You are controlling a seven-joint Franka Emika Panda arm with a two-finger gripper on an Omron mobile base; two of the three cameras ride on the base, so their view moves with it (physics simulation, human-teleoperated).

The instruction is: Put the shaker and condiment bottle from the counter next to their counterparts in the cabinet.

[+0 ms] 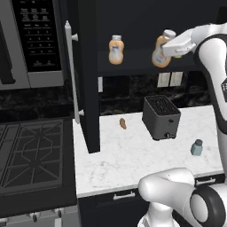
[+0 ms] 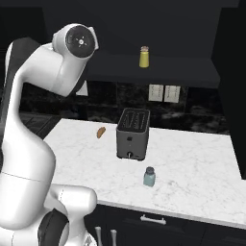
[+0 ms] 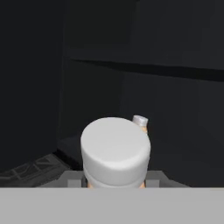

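Jaws clamped on condiment bottle [image 1: 160, 52], gripper [image 1: 170, 48] holding it tilted at cabinet [image 1: 146, 33] shelf level, near matching orange bottle [image 1: 115, 50]. Blue-grey shaker [image 2: 149, 177] upright on counter [image 2: 192, 163], near toaster [image 2: 133, 133].

- counter [image 1: 119, 155]: white marble pattern, smooth, grey-veined
- toaster [image 1: 161, 117]: dark metal, dull sheen
- condiment bottle [image 1: 160, 52]: orange plastic, pale label
- cabinet [image 1: 88, 66]: matt black, silver bar handle [image 1: 72, 71]
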